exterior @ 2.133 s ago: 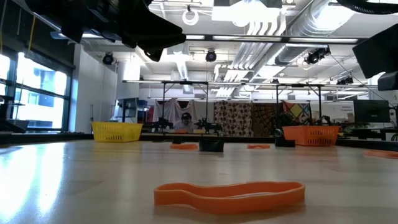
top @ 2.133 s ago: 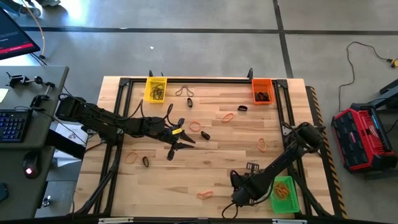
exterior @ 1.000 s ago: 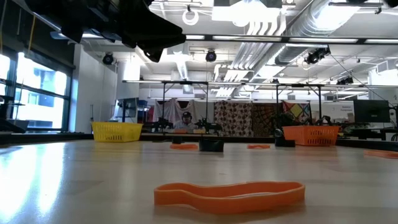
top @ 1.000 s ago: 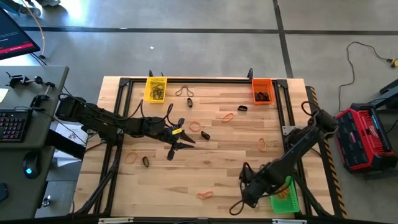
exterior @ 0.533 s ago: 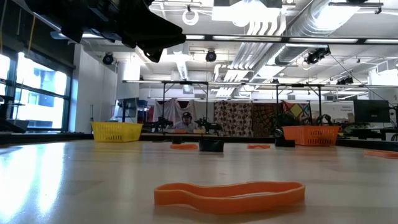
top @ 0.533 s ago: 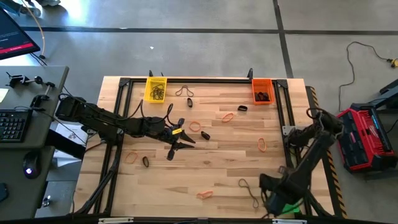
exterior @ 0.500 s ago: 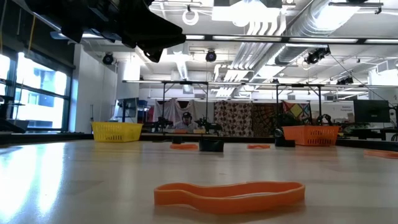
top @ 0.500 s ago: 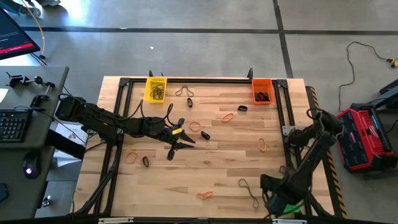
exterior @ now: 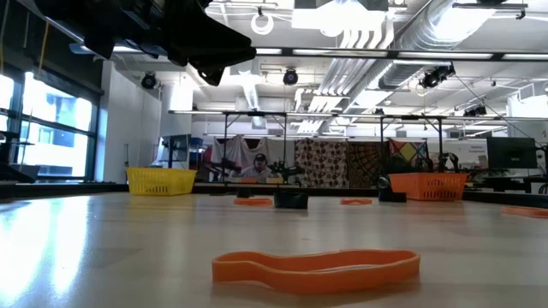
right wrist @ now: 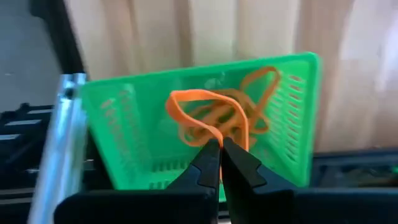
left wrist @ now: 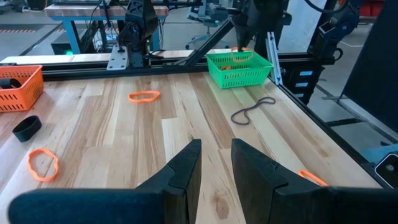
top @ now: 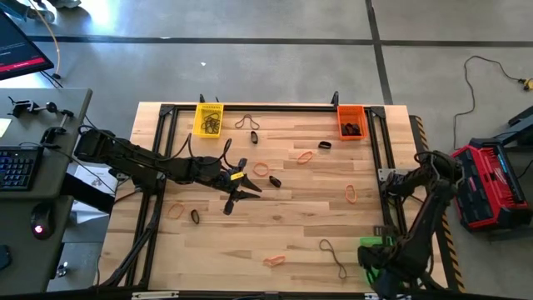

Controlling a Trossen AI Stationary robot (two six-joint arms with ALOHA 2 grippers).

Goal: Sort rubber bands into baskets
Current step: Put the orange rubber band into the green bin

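My right gripper (right wrist: 221, 152) hangs over the green basket (right wrist: 124, 130) at the table's near right corner, shut on an orange rubber band (right wrist: 186, 102). Several orange bands (right wrist: 249, 121) lie in that basket. In the high view the arm covers most of the green basket (top: 370, 247). My left gripper (top: 250, 190) hovers over mid-table, its fingers (left wrist: 186, 165) a little apart with nothing between them. Loose orange bands (top: 261, 169), black bands (top: 325, 145) and olive bands (top: 331, 248) lie flat on the wood. The yellow basket (top: 208, 118) and orange basket (top: 351, 122) stand at the far edge. My right gripper pinches the orange band at one spot of its loop (right wrist: 210, 138) between its two fingertips, which point down from above. The rest of the loop spreads open below the fingers, over the basket. Whether it touches the bands in the basket, I cannot tell.
A black metal frame (top: 275, 107) runs round the tabletop. A red and black case (top: 483, 183) stands on the floor to the right. One orange band (exterior: 317, 265) lies close before the low camera. Bare wood shows between the scattered bands.
My right gripper has swung toward the table's right edge, from the bare wood left of the green basket to above the basket, and its wrist has rolled on the way. One olive band that the arm covered now shows.
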